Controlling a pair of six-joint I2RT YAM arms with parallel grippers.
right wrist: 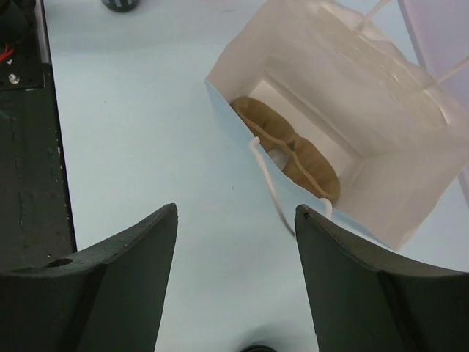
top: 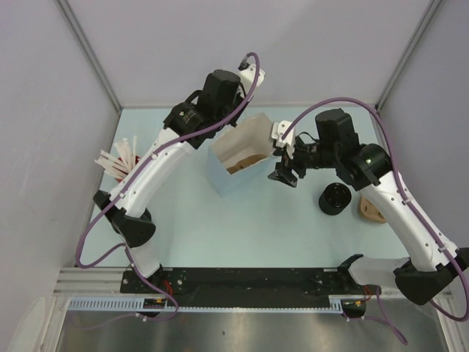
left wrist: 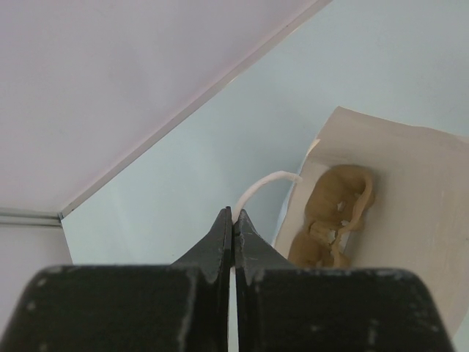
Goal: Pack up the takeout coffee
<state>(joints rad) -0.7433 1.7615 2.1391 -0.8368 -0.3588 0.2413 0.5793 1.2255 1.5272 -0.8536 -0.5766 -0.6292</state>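
The short black lidded disposable cup (top: 334, 199) stands on the table (top: 220, 227) — lid up, axis vertical.
My right hand (top: 284, 174) hovers wide, empty, between it and the pale-blue paper bag (top: 227, 180); my left hand (left wrist: 233, 214) pinches the bag's white cord handle (left wrist: 264, 183).

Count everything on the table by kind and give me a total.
Paper bag: 1
Black coffee cups: 2
Brown cup carriers: 2, one inside the bag
Cup of straws: 1
Total: 6
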